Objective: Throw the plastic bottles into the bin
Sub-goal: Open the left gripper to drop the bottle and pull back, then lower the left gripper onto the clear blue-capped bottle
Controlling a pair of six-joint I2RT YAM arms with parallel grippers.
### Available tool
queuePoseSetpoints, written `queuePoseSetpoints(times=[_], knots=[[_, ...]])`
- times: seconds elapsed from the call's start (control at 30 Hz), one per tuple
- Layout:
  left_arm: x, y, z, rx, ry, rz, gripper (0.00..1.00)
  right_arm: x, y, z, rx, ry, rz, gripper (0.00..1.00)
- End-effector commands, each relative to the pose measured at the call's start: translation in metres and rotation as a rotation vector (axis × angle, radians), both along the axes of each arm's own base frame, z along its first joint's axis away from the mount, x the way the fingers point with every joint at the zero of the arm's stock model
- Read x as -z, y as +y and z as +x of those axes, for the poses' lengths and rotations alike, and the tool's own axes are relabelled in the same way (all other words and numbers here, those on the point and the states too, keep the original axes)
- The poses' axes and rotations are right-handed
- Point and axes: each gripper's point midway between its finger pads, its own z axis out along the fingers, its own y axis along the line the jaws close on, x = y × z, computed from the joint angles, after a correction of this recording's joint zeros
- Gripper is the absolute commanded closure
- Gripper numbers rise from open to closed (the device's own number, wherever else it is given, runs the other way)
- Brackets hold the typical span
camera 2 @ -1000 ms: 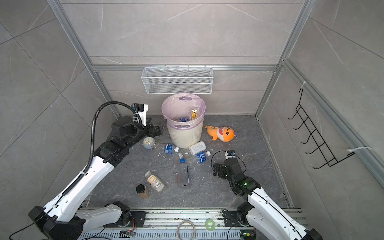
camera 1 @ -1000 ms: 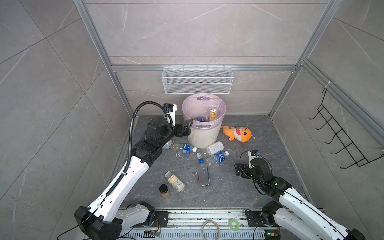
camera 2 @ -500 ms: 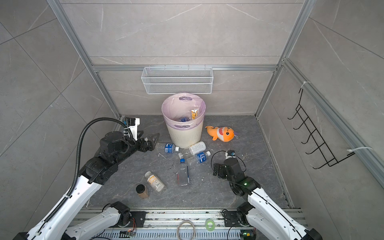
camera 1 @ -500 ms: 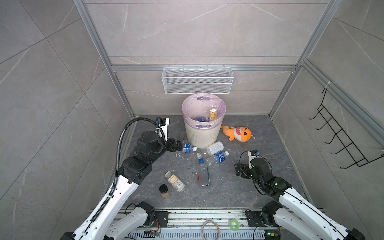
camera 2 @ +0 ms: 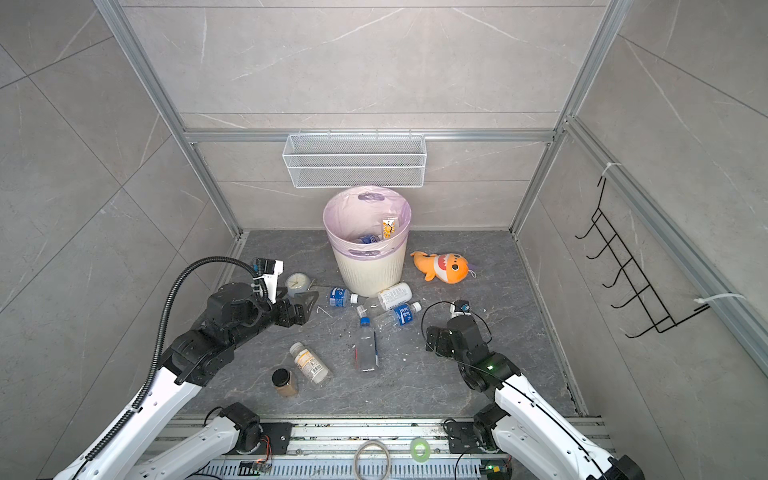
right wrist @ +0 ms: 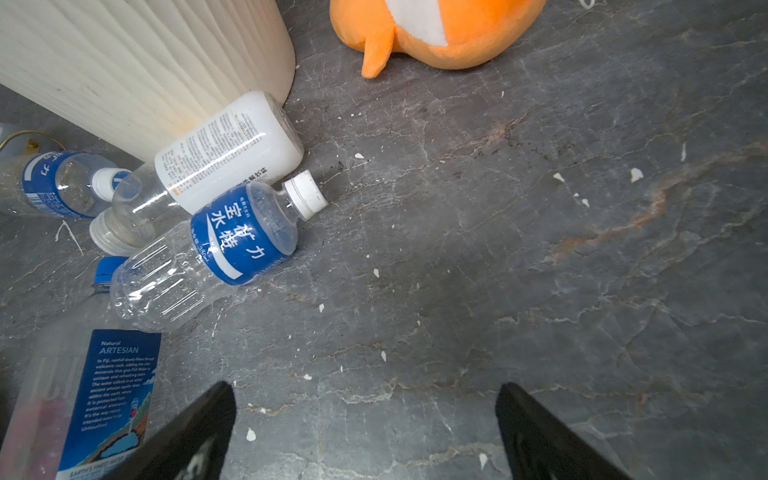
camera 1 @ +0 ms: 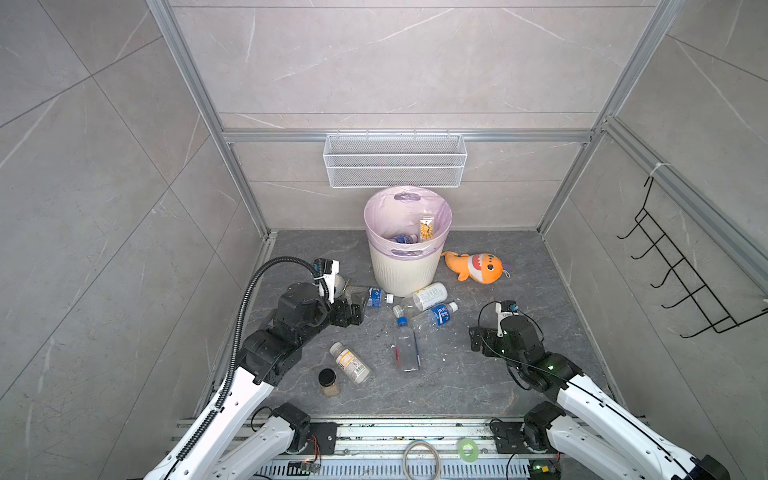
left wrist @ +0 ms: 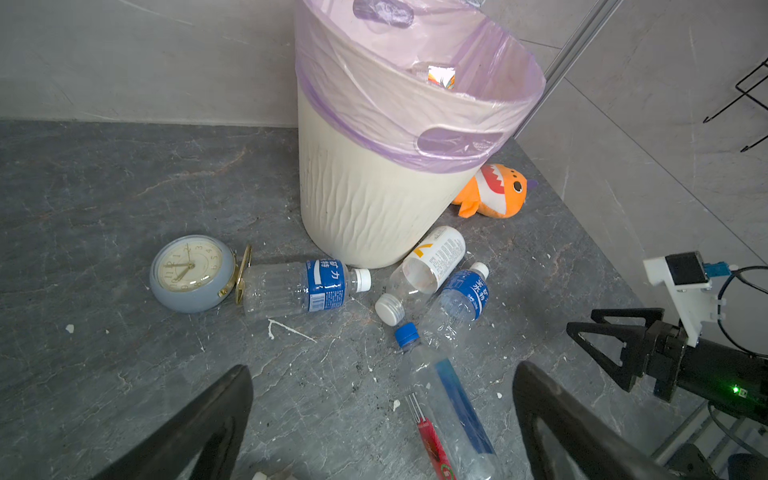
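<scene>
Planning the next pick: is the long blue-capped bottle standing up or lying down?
Lying down. The blue-capped bottle rests on its side on the floor, cap pointing toward the bin.

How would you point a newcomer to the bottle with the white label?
Start at the cream bin by the back wall. At its foot, toward the orange plush toy, a clear bottle lies against the base. Its label is white with fine print; the bottles beside it wear blue labels.

Five loose plastic bottles [camera 1: 406, 349], one bin [camera 1: 405, 274], one clock [camera 2: 297, 282], one plush toy [camera 1: 473, 268], one jar [camera 1: 328, 380], one mesh basket [camera 1: 395, 166]
</scene>
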Motion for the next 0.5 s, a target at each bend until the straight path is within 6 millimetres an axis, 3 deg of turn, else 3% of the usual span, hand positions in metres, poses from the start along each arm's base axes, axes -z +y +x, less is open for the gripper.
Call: queuePoseSetpoints(times=[0.0,0.47], knots=[[0.005,0.001,-0.005,-0.014,0.020,-0.025,0.00,-0.008,0.002,0.004,0.010,-0.020,0.016,0.00],[0.066,-0.037,-0.028,0.040,0.131,0.066,0.00,-0.007,0.001,0.004,0.016,-0.018,0.014,0.00]])
